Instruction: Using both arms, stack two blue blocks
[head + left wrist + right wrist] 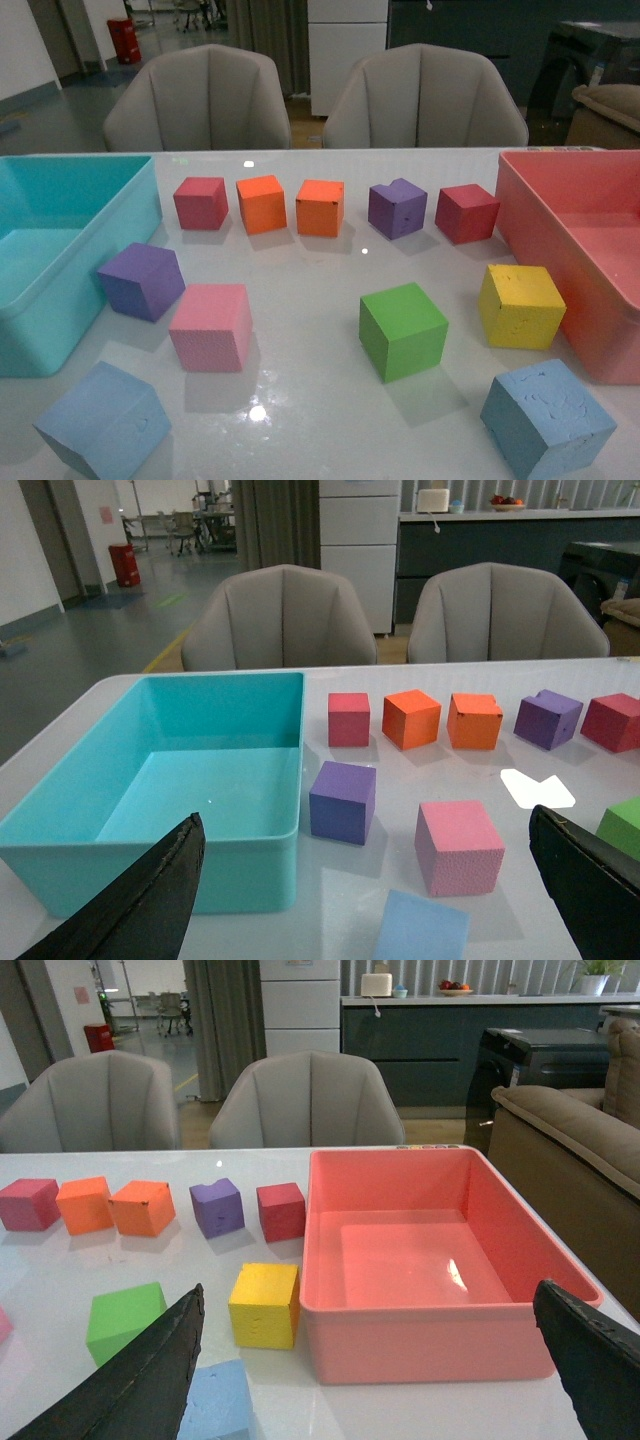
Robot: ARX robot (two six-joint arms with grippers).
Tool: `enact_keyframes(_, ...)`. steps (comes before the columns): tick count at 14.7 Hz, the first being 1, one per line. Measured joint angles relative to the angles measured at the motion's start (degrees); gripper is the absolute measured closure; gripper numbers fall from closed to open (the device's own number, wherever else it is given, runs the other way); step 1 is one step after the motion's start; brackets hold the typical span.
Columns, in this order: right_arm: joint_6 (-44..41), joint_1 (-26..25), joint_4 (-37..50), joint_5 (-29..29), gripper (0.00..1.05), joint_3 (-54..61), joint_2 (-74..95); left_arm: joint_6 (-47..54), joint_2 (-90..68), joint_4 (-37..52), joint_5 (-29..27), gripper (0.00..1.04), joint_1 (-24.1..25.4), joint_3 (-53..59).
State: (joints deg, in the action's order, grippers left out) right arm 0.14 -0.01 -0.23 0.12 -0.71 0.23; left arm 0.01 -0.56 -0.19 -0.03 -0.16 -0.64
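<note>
Two pale blue blocks lie on the white table near its front edge. One blue block [103, 421] is at the front left, and shows in the left wrist view [423, 928]. The other blue block [545, 417] is at the front right, and shows in the right wrist view [215, 1403]. Neither arm shows in the front view. My left gripper [365, 900] is open and empty, above and in front of the left blue block. My right gripper [370, 1380] is open and empty, facing the pink bin, with the right blue block beside one finger.
A teal bin [60, 250] stands at the left, a pink bin [575, 250] at the right. Between them lie a purple cube [141, 281], pink cube [210, 327], green cube [402, 331], yellow cube [520, 305] and a back row of several red, orange and purple cubes.
</note>
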Motion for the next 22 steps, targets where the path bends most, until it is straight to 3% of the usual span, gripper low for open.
enact_keyframes(17, 0.00, 0.00, 0.00, 0.00, 0.06, 0.00, 0.02, 0.00, 0.00, 0.00, 0.00, 0.07, 0.00, 0.00)
enact_keyframes(18, 1.33, 2.38, -3.50, 6.05, 0.06, -1.07, 1.64, 0.00, 0.00, 0.00, 0.02, 0.07, 0.00, 0.00)
enact_keyframes(19, 3.72, 5.70, 0.33, 15.12, 0.06, -2.80, 10.08, 0.00, 0.00, -0.02, 0.00, 0.07, 0.00, 0.00)
enact_keyframes(20, 5.05, 4.59, 7.37, 18.36, 0.06, -5.84, 18.56, 0.00, 0.00, 0.00, -0.07, 0.07, 0.00, 0.00)
enact_keyframes(22, 5.38, 5.09, 21.99, 16.09, 0.06, -12.87, 35.65, 0.00, 0.00, 0.02, 0.00, 0.07, 0.00, 0.00)
